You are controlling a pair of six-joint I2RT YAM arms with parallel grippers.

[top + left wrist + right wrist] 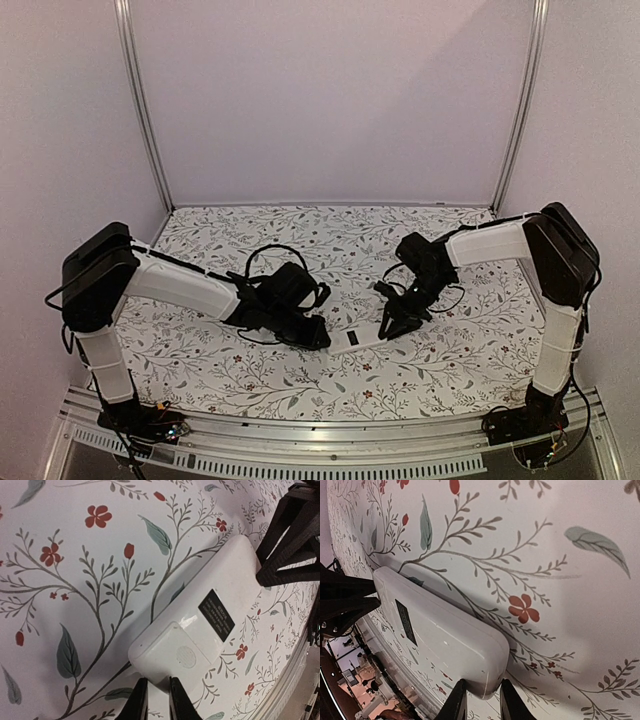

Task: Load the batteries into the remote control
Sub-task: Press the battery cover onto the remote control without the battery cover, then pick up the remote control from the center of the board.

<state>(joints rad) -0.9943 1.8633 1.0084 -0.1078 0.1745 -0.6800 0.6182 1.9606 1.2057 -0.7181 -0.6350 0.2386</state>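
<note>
**Top view:** fixed high beyond the 6 o'clock edge of the bench (200, 370), facing down and forward over all of it, with the remote control (355, 338) near centre.

**Left wrist view:** close and low, with the left tool (156, 697) at 6 o'clock and the right tool (262, 570) at 2 o'clock.

**Right wrist view:** close, from the opposite end, with its own tool at 6 o'clock and the left tool at 9 o'clock.

All three views share the remote control.

The remote control (192, 622) hides its front face against the table (110, 570); print on its dark label (216, 615) is too blurred to read.
</note>
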